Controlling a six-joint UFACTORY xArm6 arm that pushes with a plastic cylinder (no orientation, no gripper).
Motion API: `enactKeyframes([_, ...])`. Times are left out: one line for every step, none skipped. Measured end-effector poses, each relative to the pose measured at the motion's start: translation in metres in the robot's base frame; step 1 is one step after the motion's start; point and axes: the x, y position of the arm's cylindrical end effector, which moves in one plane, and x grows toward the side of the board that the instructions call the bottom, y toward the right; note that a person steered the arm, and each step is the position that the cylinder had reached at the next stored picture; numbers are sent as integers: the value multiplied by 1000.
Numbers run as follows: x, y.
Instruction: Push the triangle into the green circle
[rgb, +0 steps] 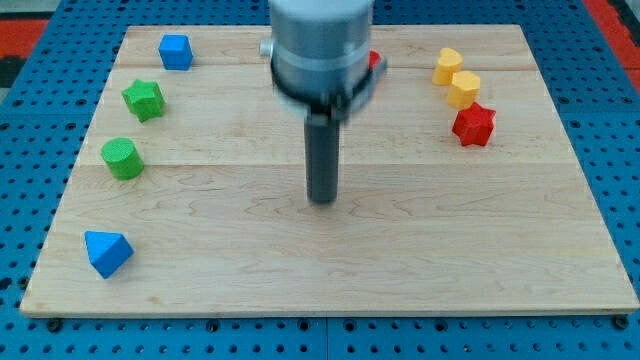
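A blue triangle block (107, 252) lies near the board's bottom left corner. A green circle block (122, 158) sits above it at the view's left. My tip (322, 198) is moving near the middle of the board, well to the right of both blocks and touching none of them.
A green star block (144, 100) and a blue block (175, 51) sit at the top left. Two yellow blocks (456, 78) and a red star block (473, 125) sit at the top right. A red block (374, 60) peeks out behind the arm. The wooden board (400, 270) has blue pegboard around it.
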Motion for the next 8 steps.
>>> enactKeyframes([82, -36])
enactKeyframes([82, -73])
enactKeyframes([81, -164])
enactKeyframes([53, -210])
enactKeyframes([20, -231])
enactKeyframes([-19, -243])
enactKeyframes([-49, -248])
enactKeyframes([-74, -248])
